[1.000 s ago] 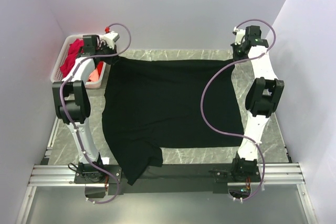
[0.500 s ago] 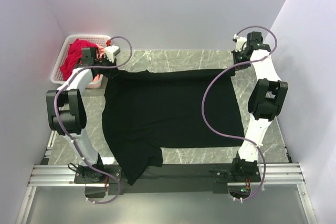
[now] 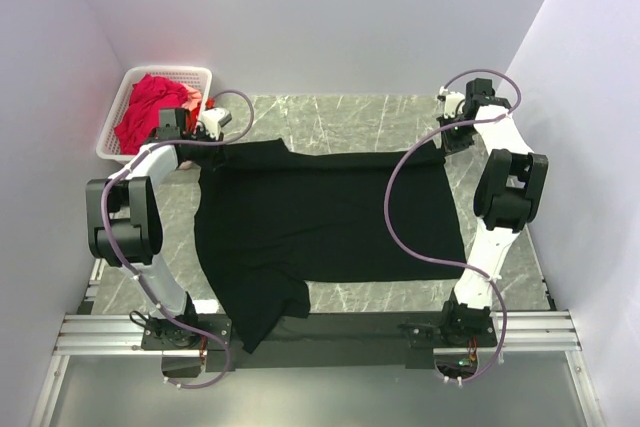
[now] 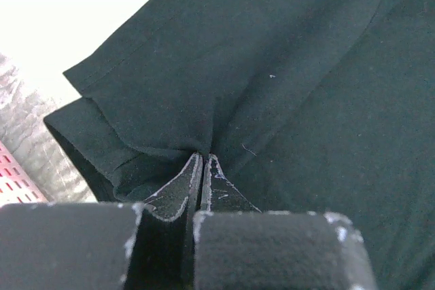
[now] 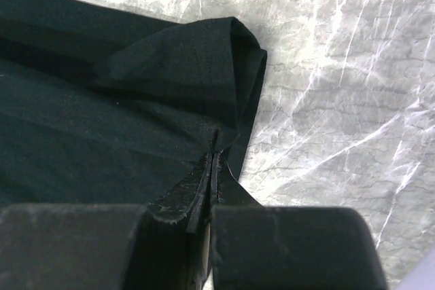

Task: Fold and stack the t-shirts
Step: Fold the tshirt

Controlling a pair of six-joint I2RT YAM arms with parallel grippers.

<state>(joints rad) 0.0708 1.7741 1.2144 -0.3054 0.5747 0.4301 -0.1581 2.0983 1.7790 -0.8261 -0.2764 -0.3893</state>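
Matt black cloth t-shirt [image 3: 330,212], smooth marbled table [image 3: 340,107]

We've got bare table [image 3: 340,122] open beyond the black t-shirt's [image 3: 320,217] far edge, but the basket [image 3: 170,69] crowds the left tool [image 4: 202,161] at far left, and the purple cable [image 3: 388,202] arcs over the cloth's right side.

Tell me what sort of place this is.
Probably a lab test cell: plain walls box in a marbled table, and two robot arms bolted to a metal rail hold a black shirt.
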